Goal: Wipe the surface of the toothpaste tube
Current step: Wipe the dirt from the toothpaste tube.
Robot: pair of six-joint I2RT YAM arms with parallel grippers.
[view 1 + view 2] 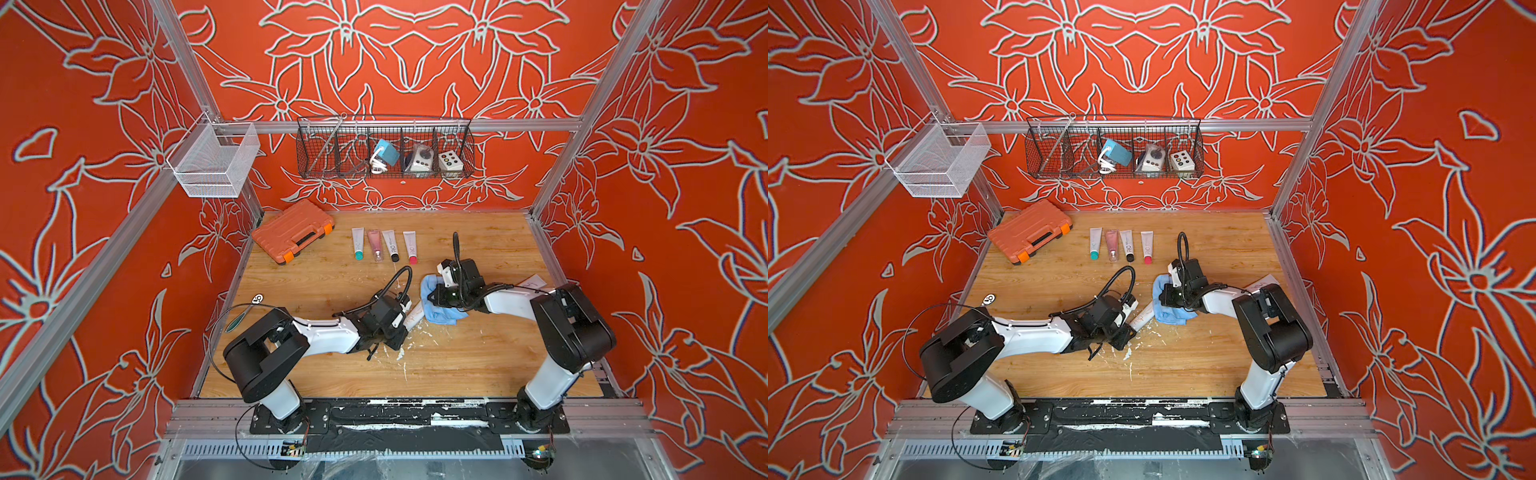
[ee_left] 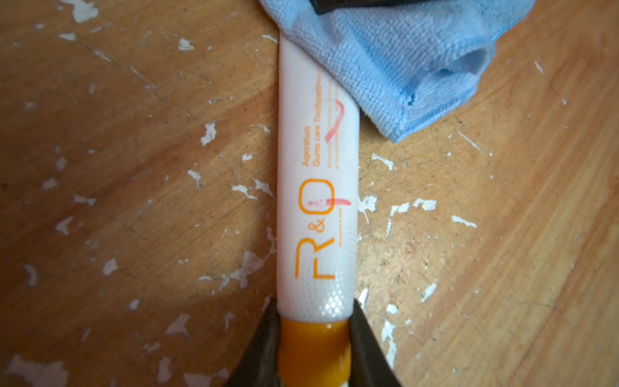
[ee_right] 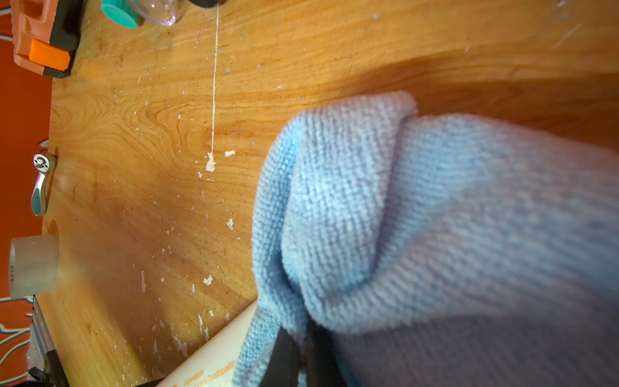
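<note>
A white toothpaste tube with orange lettering, red smears and an orange cap lies on the wooden table; in both top views it sits mid-table. My left gripper is shut on the tube at the cap end. A light blue cloth covers the tube's far end. My right gripper is shut on a fold of that cloth, holding it over the tube.
Four more tubes lie in a row at the back, beside an orange tool case. A ratchet handle lies at the left edge, another white tube at the right. Wire baskets hang on the back wall.
</note>
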